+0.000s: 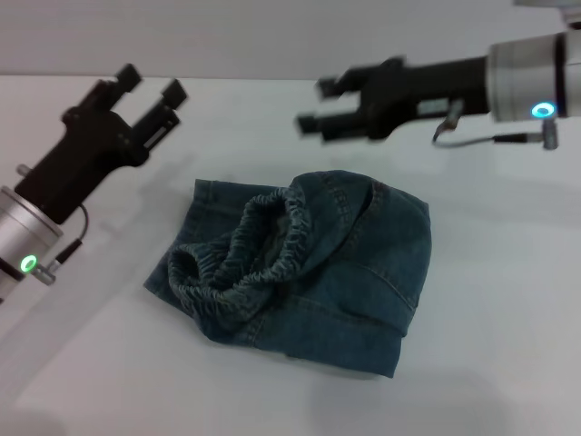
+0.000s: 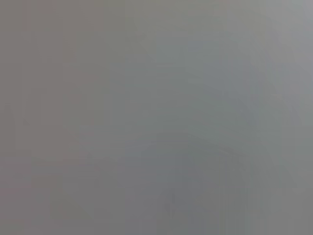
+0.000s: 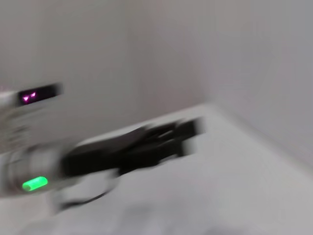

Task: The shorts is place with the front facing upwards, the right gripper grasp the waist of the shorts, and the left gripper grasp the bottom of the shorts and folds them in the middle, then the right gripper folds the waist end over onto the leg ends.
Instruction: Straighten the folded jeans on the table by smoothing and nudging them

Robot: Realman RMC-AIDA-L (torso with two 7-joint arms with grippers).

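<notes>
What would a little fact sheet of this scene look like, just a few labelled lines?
Item: denim shorts, folded into a compact bundle
Waistband: ruffled elastic band lying on top, facing up
Surface: white table
Left gripper: open, raised off the table to the left of the shorts, holding nothing
Right gripper: open, hovering above the far edge of the shorts, holding nothing
Contact: neither gripper touches the shorts
Folding: appears finished, judging by how the shorts lie

Head camera overlooking table (image 1: 508,300), left wrist view perhaps blank
</notes>
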